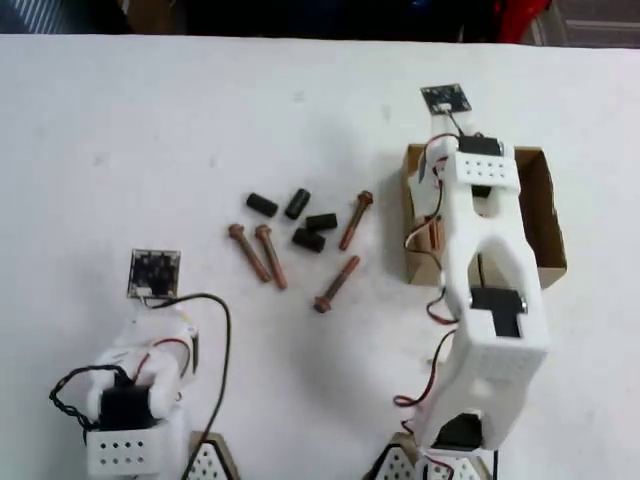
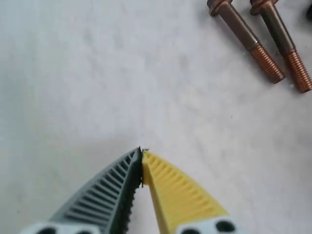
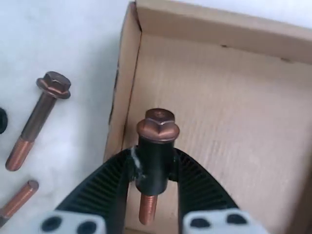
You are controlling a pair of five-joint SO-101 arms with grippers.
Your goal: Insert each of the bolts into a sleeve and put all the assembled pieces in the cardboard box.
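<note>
The right tool (image 3: 153, 163) is clenched on a black cylindrical sleeve (image 3: 155, 168) with a copper hex-head bolt (image 3: 157, 127) pushed through it. The bolt's head sits beyond the tool's tips and its threaded end points back toward the tool's base. Beneath this tool lies the open brown cardboard box (image 3: 234, 97). The left tool (image 2: 142, 158) is pressed closed on nothing, just above the white surface (image 2: 97, 73). Two loose copper bolts (image 2: 246, 40) lie ahead of its tips, off to one side. Between both tools lie four loose black sleeves (image 1: 297, 203).
</note>
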